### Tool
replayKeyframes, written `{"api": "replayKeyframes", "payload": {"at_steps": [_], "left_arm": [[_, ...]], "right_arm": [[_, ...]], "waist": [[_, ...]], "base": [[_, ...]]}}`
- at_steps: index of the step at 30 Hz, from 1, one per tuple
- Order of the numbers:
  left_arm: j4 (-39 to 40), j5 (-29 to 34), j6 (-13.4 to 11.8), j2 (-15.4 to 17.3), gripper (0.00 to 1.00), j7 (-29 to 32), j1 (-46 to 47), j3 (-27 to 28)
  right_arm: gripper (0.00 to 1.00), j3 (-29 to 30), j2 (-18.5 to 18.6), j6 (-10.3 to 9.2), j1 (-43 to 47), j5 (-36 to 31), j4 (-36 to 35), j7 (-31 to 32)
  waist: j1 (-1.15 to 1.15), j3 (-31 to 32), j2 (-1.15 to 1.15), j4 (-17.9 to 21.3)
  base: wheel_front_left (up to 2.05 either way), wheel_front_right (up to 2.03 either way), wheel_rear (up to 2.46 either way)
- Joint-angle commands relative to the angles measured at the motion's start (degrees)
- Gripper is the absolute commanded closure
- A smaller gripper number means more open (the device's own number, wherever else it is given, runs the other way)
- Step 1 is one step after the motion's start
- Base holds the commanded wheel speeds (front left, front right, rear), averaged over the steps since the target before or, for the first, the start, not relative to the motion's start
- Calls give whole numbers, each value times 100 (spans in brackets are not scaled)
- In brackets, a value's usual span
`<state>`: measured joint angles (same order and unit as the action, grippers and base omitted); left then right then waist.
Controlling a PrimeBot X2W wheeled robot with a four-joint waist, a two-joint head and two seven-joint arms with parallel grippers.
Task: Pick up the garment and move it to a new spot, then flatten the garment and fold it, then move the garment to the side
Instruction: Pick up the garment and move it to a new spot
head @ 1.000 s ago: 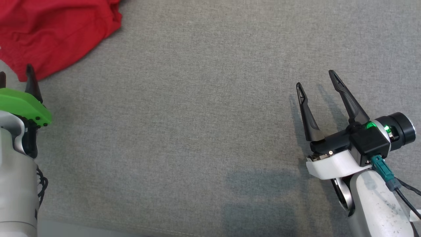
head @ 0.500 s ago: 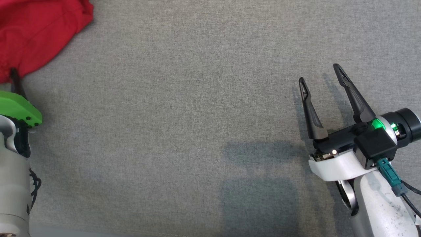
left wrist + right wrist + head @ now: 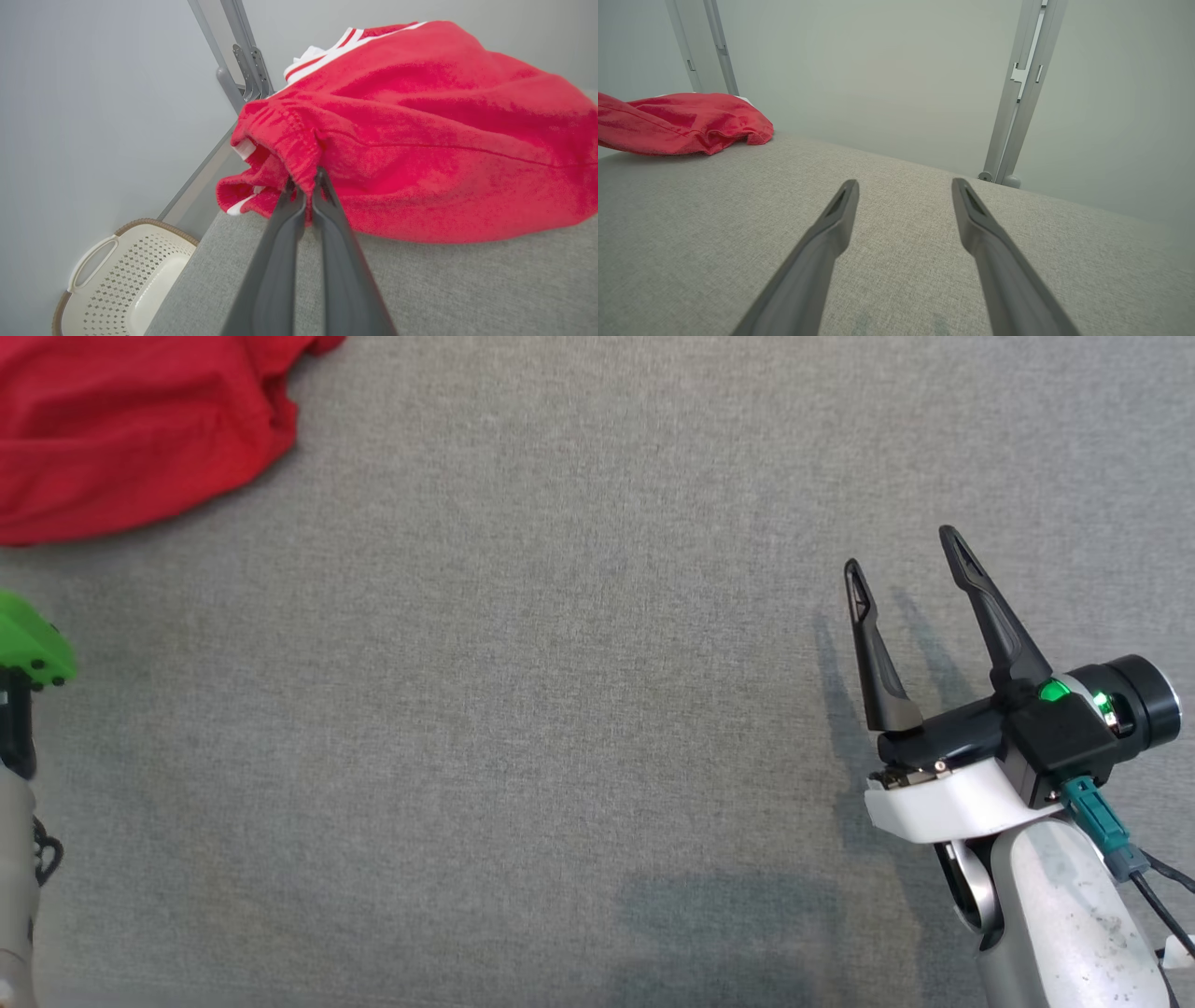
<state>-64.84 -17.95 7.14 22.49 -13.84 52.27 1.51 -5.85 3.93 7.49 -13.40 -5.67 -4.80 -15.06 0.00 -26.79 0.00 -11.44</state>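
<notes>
We judge the pickup in hand; next comes a lift and carry across. One grey bench (image 3: 560,709) holds one red garment (image 3: 121,429), bunched at the head view's upper left. One white basket (image 3: 131,280) sits lower left in the left wrist view. Two tools: left tool (image 3: 303,186) pinching the garment's hem, right tool (image 3: 901,551) gaping, empty.

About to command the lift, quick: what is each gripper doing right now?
Left gripper: closed, pinching a bunched edge of the red garment.
Right gripper: open, holding nothing.
</notes>
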Motion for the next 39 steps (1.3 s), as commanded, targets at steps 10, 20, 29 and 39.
{"api": "replayKeyframes", "payload": {"at_steps": [10,20,29,39], "left_arm": [[1102,-69,36,336,100,216,184,-1037],[2963,-298,33,440,100,838,62,-2361],[4812,-517,33,66,100,1523,115,-3068],[5389,-1173,-578,-777,100,2075,-301,-3040]], "right_arm": [[0,300,-99,0,352,393,199,-18],[0,580,-100,0,711,805,249,-18],[0,659,-101,0,839,1009,255,-18],[0,522,-103,0,570,1244,275,-18]], "waist": [[0,1343,0,374],[0,1983,0,950],[0,2126,0,1416],[0,1503,0,1960]], "base": [[0,0,0],[0,0,0],[0,0,0],[0,0,0]]}}
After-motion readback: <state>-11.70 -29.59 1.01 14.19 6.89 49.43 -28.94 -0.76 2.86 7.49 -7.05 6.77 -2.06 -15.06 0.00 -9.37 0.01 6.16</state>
